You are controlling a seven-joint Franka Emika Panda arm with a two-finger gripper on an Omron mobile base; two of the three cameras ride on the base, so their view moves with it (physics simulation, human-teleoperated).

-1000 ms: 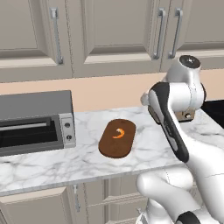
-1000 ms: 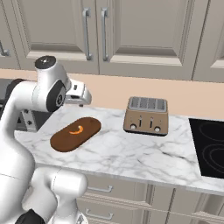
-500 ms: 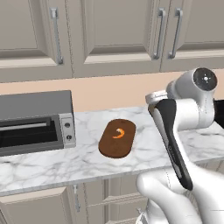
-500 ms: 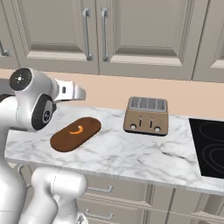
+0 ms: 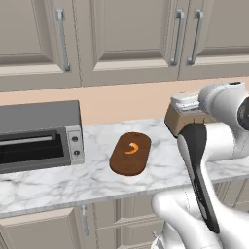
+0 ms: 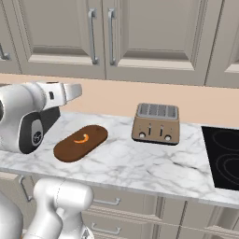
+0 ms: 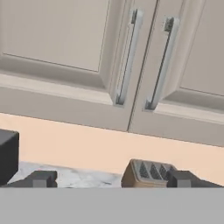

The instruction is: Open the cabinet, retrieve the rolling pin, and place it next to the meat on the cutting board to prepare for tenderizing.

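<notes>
2 cabinet doors still shut; the arm's swung up toward them, gripper spread wide, holding nothing.

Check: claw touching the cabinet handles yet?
Apart. In the hand view the open claw sits low, with bare wall between its fingertips and the closed cabinet's handles above.

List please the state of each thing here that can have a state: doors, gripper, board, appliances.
Beige-grey double-door wall cabinet: both doors shut.
Gripper: fingers wide apart, holding nothing.
Dark brown oval wooden cutting board: flat on the counter, carrying the small orange meat piece.
Toaster oven: door closed.
Toaster: slots empty.
</notes>
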